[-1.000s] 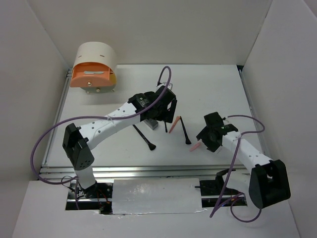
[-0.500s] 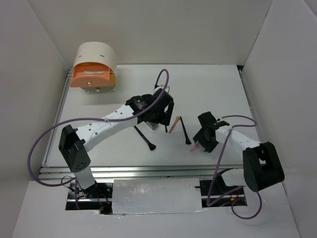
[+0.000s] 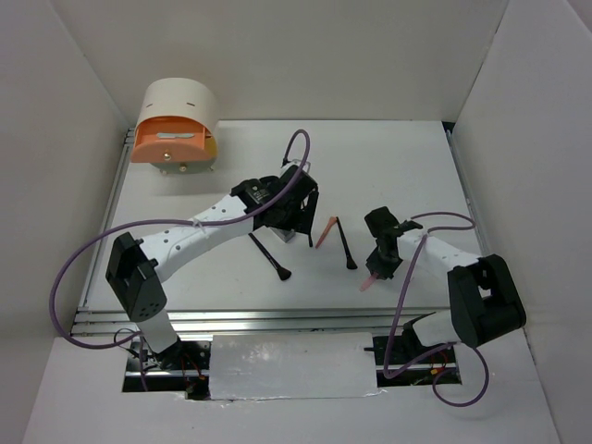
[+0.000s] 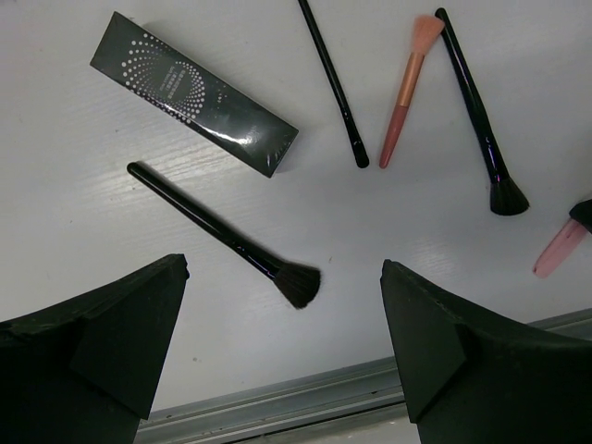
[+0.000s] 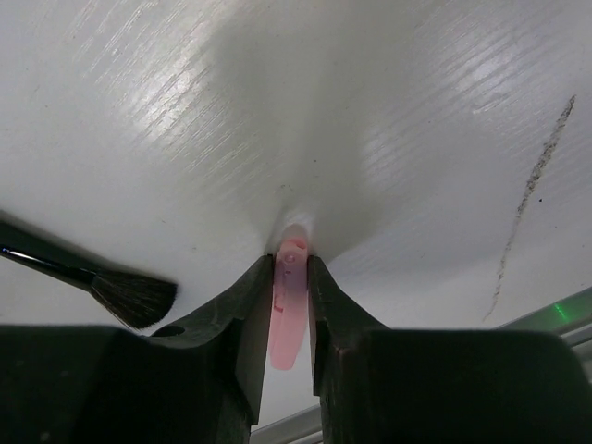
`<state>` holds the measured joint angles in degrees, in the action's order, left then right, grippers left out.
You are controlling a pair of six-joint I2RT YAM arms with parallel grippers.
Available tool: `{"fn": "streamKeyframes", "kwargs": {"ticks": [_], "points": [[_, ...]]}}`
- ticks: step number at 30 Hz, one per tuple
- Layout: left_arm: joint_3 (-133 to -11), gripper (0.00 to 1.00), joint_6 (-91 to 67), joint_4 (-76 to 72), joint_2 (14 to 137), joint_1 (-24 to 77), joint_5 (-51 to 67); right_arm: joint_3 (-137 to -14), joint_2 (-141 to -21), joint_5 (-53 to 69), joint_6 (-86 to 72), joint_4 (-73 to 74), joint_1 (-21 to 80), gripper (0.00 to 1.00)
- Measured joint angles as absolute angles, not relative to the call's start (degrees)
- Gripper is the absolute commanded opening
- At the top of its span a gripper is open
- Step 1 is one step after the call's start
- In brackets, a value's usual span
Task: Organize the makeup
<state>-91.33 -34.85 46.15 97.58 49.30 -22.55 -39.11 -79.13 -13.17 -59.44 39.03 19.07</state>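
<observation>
So the big change over the last second: the right tool (image 5: 292, 266) goes from jaws hanging apart around the pink stick (image 5: 289, 319) to clamped tight on it. In the wrist view both fingers press flat against its sides, with the far tip poking out toward the worktop (image 3: 398, 166). From above, the right arm has also swung in closer to the middle, and the stick now points more toward the near edge than it did a moment ago. I honestly can't tell if it's lifted yet or still resting on the surface. The left tool (image 4: 282, 270) hasn't done much: jaws wide apart the whole time, holding nothing, hanging over the rest of the makeup after drifting a bit to the left. Under it lie the grey case (image 4: 194, 92), a black brush (image 4: 222, 236) just beside the case, a thin black stick (image 4: 331, 83), a coral brush (image 4: 407, 88) and another black brush (image 4: 476, 111), all loose and scattered in the middle. The drawer box (image 3: 176, 129) sits well apart in the far left corner. My read: the first real grab is done, sorting has barely started, and next comes lifting the stick and carrying it over.
</observation>
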Motion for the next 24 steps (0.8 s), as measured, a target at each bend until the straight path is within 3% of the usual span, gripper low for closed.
{"fn": "streamKeyframes", "kwargs": {"ticks": [4,6,7,13,14,24], "points": [[-90.35,0.99,-34.76,45.5,96.82,48.64,-22.2,-39.22,-79.26,-12.86,-59.31,39.0,19.16,0.24],[-89.93,0.99,-34.72,45.25,96.55,48.51,-22.02,-39.22,-79.26,-12.78,-59.27,38.98,19.2,0.21],[-89.67,0.99,-34.72,45.12,96.51,48.51,-21.85,-39.22,-79.26,-12.73,-59.13,38.94,19.22,0.14],[-88.73,0.99,-34.61,44.8,96.47,48.51,-20.64,-39.24,-79.26,-11.7,-58.33,38.46,19.27,0.08],[-88.68,0.99,-34.54,44.75,96.44,48.51,-20.47,-39.24,-79.2,-11.35,-58.22,38.3,19.27,0.0],[-84.6,0.99,-31.97,38.79,92.12,48.51,-12.47,-38.96,-72.16,-6.17,-58.04,33.98,19.94,0.0]]}}
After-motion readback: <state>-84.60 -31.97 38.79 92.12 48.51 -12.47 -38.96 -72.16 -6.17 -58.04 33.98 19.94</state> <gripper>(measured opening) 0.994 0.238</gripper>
